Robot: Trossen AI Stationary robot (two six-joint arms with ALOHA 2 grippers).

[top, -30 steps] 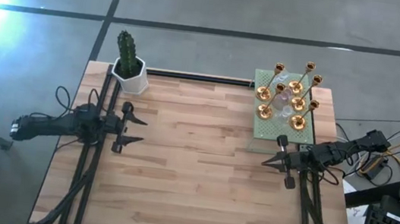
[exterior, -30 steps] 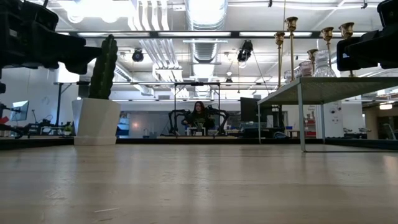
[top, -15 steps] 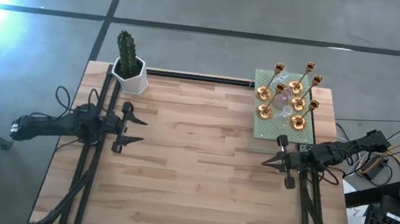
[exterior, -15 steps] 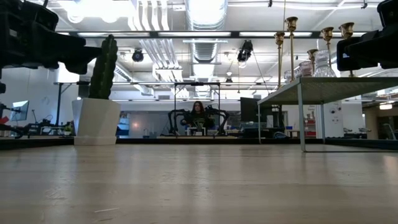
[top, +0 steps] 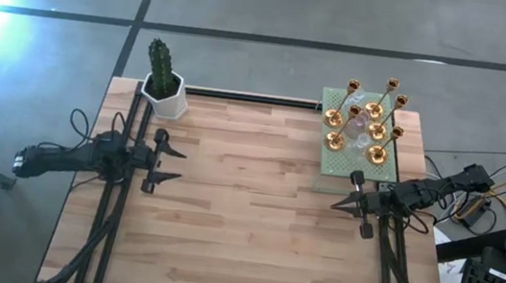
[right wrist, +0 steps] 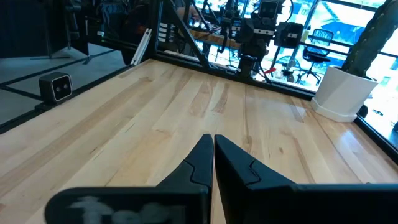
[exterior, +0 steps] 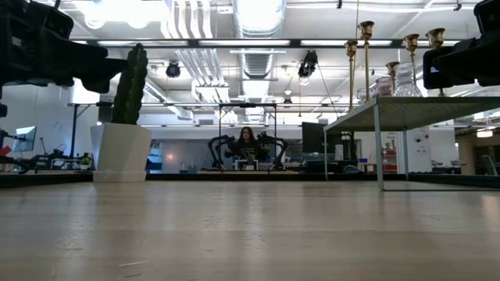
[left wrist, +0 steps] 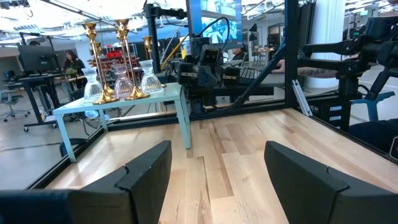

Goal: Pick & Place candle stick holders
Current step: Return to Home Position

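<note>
Logging left gripper [left wrist: 217,149] at mid-left of high view: splayed wide, gripping nothing. Right gripper [right wrist: 212,155] at mid-right: pinched closed, empty (tips touching). Candle stick holders [top: 363,124] clustered on shelf [top: 337,163], upper right.

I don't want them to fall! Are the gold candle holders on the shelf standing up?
Upright. In the low view the gold candle holders stand on the shelf, stems vertical, cups on top.

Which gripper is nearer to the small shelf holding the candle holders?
Right. The right gripper sits shut, just off the near edge of the shelf; the left gripper is open, across the table, by the cactus pot.
</note>
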